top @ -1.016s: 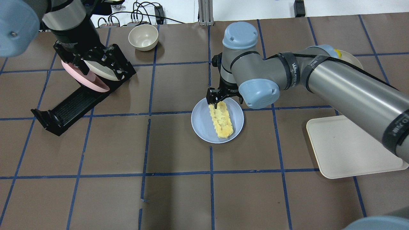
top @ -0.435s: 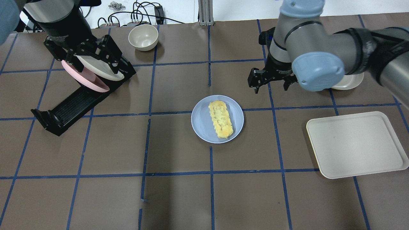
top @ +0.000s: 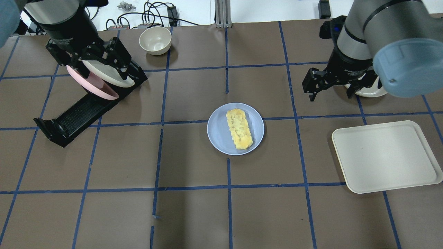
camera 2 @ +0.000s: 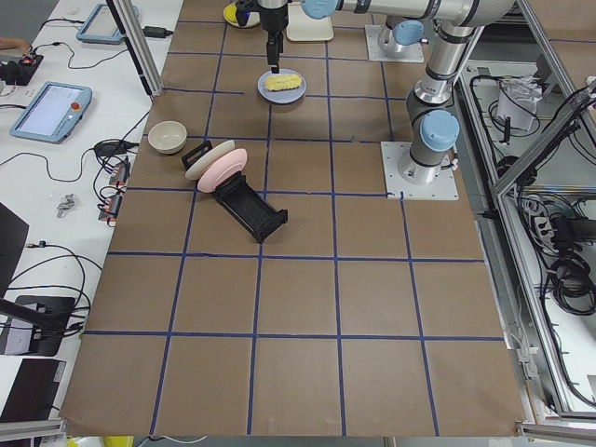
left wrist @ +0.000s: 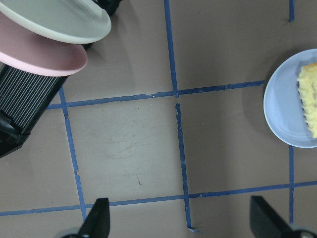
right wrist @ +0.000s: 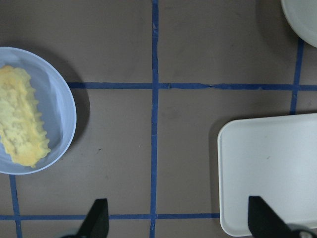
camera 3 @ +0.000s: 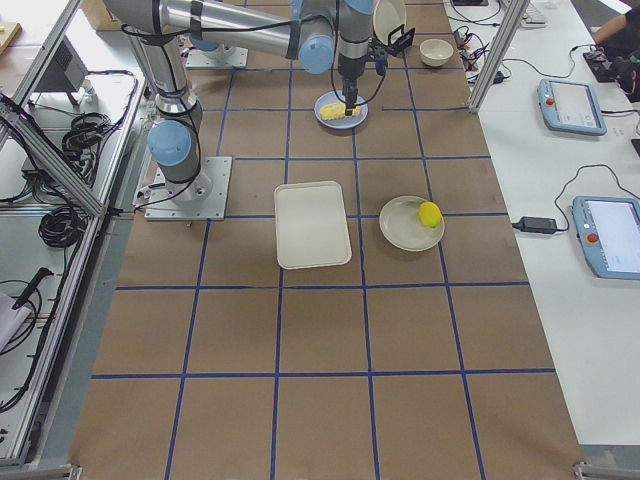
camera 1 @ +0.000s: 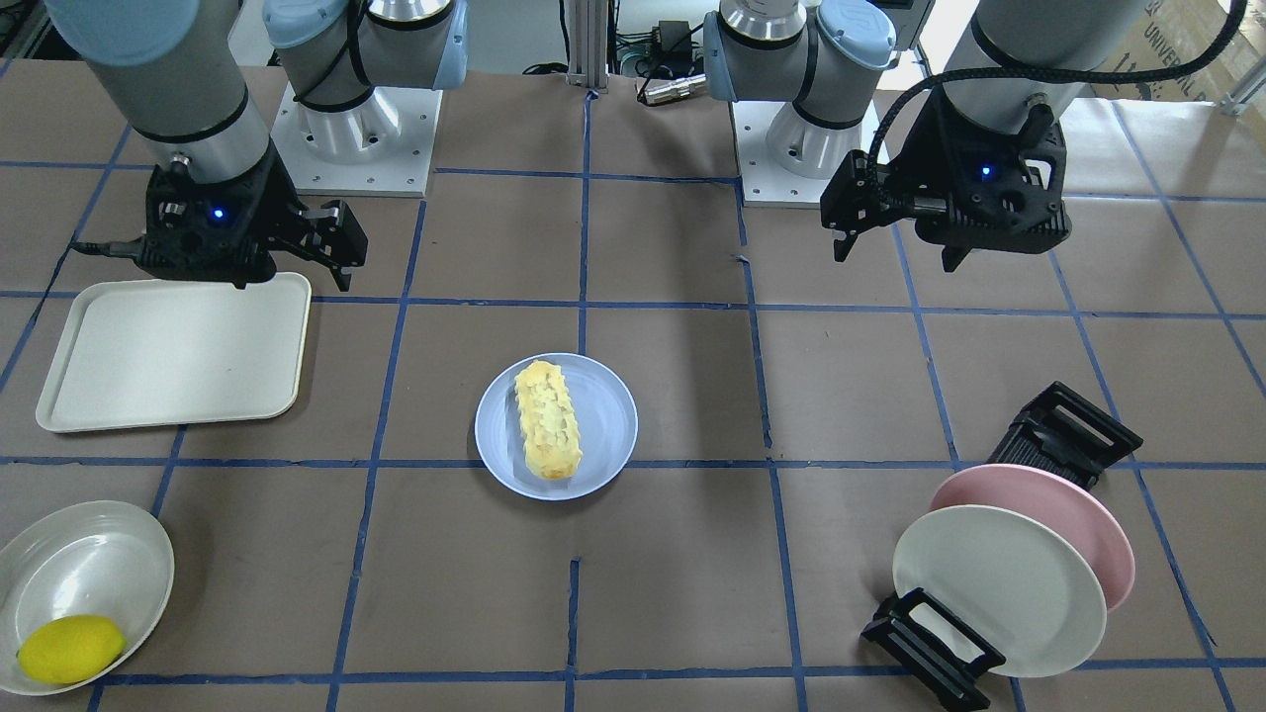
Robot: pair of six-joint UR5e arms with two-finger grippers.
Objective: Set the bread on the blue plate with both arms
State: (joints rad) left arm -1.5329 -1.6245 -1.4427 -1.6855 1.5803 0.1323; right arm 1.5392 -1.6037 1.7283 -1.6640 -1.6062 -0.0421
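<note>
The bread (top: 238, 129) lies lengthwise on the blue plate (top: 216, 133) at the table's middle; both also show in the front view, the bread (camera 1: 547, 420) on the plate (camera 1: 605, 427). My right gripper (top: 331, 96) is open and empty, raised to the right of the plate and beyond it. My left gripper (top: 98, 67) is open and empty, high over the bare table between the dish rack and the plate. The right wrist view shows the bread (right wrist: 20, 124) on the plate (right wrist: 62, 106) at its left edge. The left wrist view shows the plate (left wrist: 285, 114) at its right edge.
A black dish rack (top: 74, 116) holds a pink plate (top: 91, 86) and a cream plate (top: 114, 79) at the far left. A cream bowl (top: 155, 40) stands at the back. A cream tray (top: 384, 155) lies at the right. A lemon (camera 1: 69, 648) sits in a white dish (camera 1: 84, 569).
My right gripper was at the bread's far end over the plate; it has drawn away to the right, empty. The bread stays on the plate. My left gripper stayed about where it was.
</note>
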